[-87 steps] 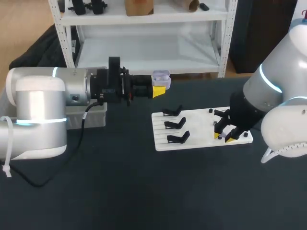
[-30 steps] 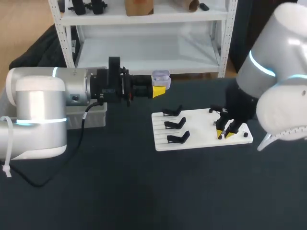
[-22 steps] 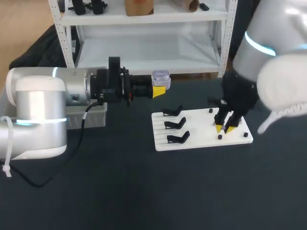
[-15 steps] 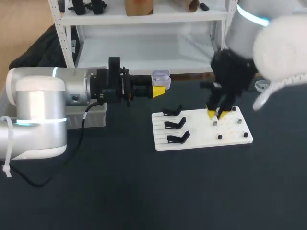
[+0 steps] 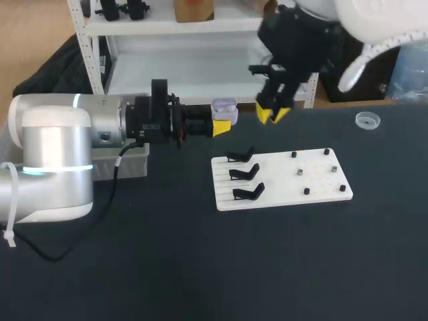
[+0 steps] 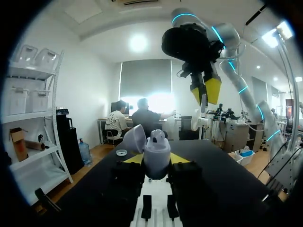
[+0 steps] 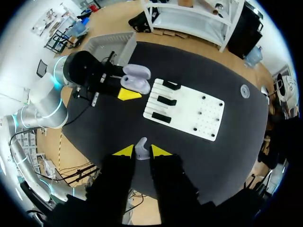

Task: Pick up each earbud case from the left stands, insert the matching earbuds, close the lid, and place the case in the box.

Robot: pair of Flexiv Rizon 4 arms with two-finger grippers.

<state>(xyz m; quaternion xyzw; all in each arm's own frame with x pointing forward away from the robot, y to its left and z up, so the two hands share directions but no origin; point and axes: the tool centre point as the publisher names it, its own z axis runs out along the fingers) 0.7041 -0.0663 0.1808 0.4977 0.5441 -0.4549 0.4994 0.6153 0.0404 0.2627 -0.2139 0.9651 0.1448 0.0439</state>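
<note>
- Our left arm [image 5: 67,147] comes in from 9 o'clock and lies level above the table [image 5: 200,267], with its wrist stretched out toward 3 o'clock.
- Our left gripper [image 5: 223,126] clamps the earbud case [image 5: 225,105] from both sides. The case stands upright between the yellow tips with its lid tipped open.
- Our right arm [image 5: 378,27] enters from 1 o'clock and is held high, its black wrist pointing down.
- Our right gripper [image 5: 273,115] hangs at 3 o'clock of the case, near it but apart. It pinches a small pale earbud [image 7: 141,149] between its fingertips.
- The white board [image 5: 321,175] lies flat at 5 o'clock of the case. Three black stands [image 5: 244,172] sit in a column along its 9 o'clock edge, and small dark pegs [image 5: 306,191] dot the other half.
- A grey box [image 5: 134,164] rests on the table under our left arm's forearm.
- A small clear disc [image 5: 366,120] lies at 2 o'clock of the board, well apart from it.
</note>
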